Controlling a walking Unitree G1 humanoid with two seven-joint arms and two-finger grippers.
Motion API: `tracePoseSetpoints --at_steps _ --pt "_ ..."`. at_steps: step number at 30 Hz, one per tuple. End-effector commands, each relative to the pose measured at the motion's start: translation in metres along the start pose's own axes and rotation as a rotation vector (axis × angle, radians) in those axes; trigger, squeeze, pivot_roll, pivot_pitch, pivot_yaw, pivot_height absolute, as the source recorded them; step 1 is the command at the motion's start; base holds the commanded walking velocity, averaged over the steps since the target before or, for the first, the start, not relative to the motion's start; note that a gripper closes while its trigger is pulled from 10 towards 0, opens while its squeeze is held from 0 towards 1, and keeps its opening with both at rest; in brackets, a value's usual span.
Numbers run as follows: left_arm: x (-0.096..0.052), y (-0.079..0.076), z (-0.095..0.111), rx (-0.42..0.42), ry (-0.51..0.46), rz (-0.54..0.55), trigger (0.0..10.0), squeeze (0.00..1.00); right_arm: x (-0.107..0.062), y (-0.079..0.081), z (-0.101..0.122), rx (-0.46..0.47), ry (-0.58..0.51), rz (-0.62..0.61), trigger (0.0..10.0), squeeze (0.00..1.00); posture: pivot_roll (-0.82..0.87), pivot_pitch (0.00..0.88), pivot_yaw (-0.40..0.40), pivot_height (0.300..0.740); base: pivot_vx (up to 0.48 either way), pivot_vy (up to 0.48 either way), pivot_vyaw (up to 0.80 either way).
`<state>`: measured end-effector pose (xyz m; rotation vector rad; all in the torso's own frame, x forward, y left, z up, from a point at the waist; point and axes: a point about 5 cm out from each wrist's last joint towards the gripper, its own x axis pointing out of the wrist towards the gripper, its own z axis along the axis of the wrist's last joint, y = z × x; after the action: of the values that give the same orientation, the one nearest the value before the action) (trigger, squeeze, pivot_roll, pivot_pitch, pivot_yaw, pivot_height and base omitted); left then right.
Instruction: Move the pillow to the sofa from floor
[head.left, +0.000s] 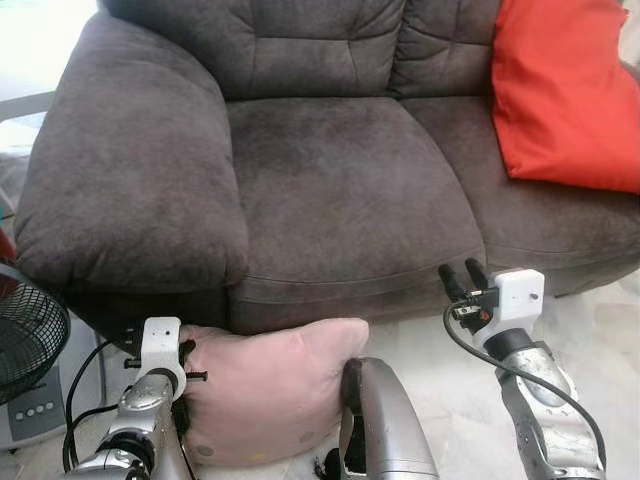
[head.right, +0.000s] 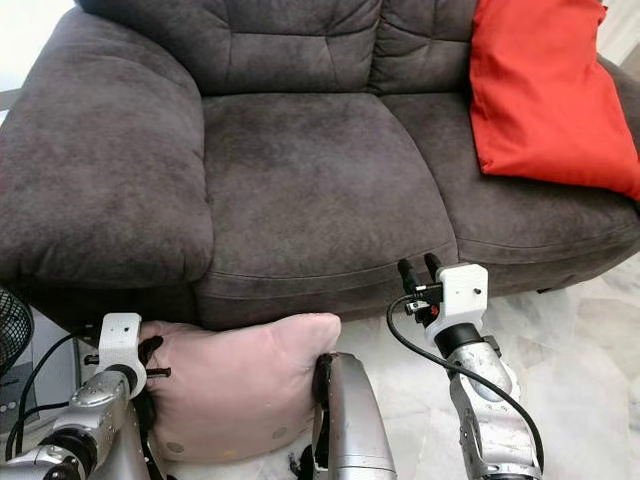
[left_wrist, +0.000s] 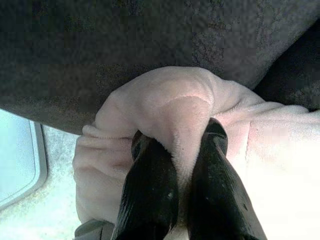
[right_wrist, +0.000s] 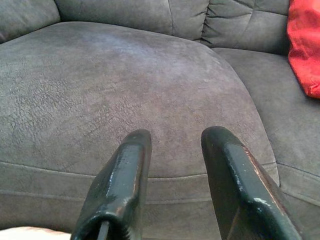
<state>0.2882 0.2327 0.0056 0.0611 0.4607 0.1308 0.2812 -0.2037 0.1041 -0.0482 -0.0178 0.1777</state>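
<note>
Daylight is washing over a pale marbled floor (head.left: 600, 310) from the left. A red cushion (head.left: 565, 95) is leaning in the far right corner of the dark seating, a black fan grille (head.left: 25, 340) is standing low at the left beside a grey appliance (head.left: 35, 410)

Bare sofa seat (head.left: 340, 190) (red cushion (head.left: 565, 95) aside)

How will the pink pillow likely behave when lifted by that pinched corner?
The pink pillow will probably sag: its fabric bunches between the left end effector fingers, suggesting soft filling. It likely weighs little for its bulk. The plush cover may slip from a narrow pinch.
</note>
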Motion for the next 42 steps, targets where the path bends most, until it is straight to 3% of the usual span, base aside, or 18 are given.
tracePoseSetpoints --at_steps 1,6,7,8,9,15,16,17,18,42 --pt "-0.0013 -0.0033 -0.0016 -0.002 -0.012 0.007 10.0 0.0 -0.0033 -0.0027 -0.0037 0.001 0.008 -0.02 10.0 0.0 -0.03 0.069 -0.15 0.466 0.0 0.0 0.0" --pt "-0.0025 -0.0029 -0.0059 -0.02 0.001 0.011 10.0 0.0 -0.0034 -0.0013 -0.0044 0.005 0.006 -0.019 10.0 0.0 -0.03 0.068 -0.147 0.466 0.0 0.0 0.0" --pt "-0.0026 -0.0031 -0.0059 -0.021 -0.001 0.009 6.7 0.0 -0.0034 -0.0016 -0.0044 0.004 0.006 -0.019 10.0 0.0 -0.03 0.068 -0.147 0.466 0.0 0.0 0.0" --pt "-0.0027 -0.0033 -0.0058 -0.023 -0.003 0.007 6.7 0.0 -0.0035 -0.0018 -0.0045 0.004 0.006 -0.019 10.0 0.0 -0.03 0.068 -0.147 0.466 0.0 0.0 0.0" --pt "-0.0027 -0.0035 -0.0056 -0.021 -0.007 0.004 0.0 0.0 -0.0036 -0.0021 -0.0047 0.004 0.006 -0.019 10.0 0.0 -0.03 0.07 -0.147 0.466 0.0 0.0 0.0" --pt "-0.0023 -0.0061 -0.0026 -0.004 -0.028 -0.003 0.0 0.0 -0.003 0.0007 -0.0063 0.008 0.01 -0.016 10.0 0.0 -0.02 0.073 -0.151 0.466 0.0 0.0 0.0" --pt "-0.0023 -0.0053 -0.0029 -0.001 -0.025 0.009 0.6 0.0 -0.0024 0.0018 -0.0061 0.009 0.009 -0.013 10.0 0.0 -0.02 0.073 -0.151 0.466 0.0 0.0 0.0" --pt "-0.0024 -0.0043 -0.0032 0.003 -0.023 0.025 6.7 0.0 -0.0015 0.0029 -0.0057 0.011 0.007 -0.011 10.0 0.0 -0.02 0.075 -0.153 0.466 0.0 0.0 0.0" --pt "-0.0024 -0.0041 -0.0032 0.002 -0.024 0.027 10.0 0.0 -0.0012 0.0034 -0.0055 0.012 0.007 -0.008 10.0 0.0 -0.02 0.075 -0.153 0.466 0.0 0.0 0.0" --pt "-0.0028 -0.0106 -0.0043 -0.038 -0.028 0.004 10.0 0.0 0.0 0.0033 -0.0082 0.017 0.008 -0.018 10.0 0.0 -0.02 0.076 -0.138 0.466 -0.257 0.0 0.0"
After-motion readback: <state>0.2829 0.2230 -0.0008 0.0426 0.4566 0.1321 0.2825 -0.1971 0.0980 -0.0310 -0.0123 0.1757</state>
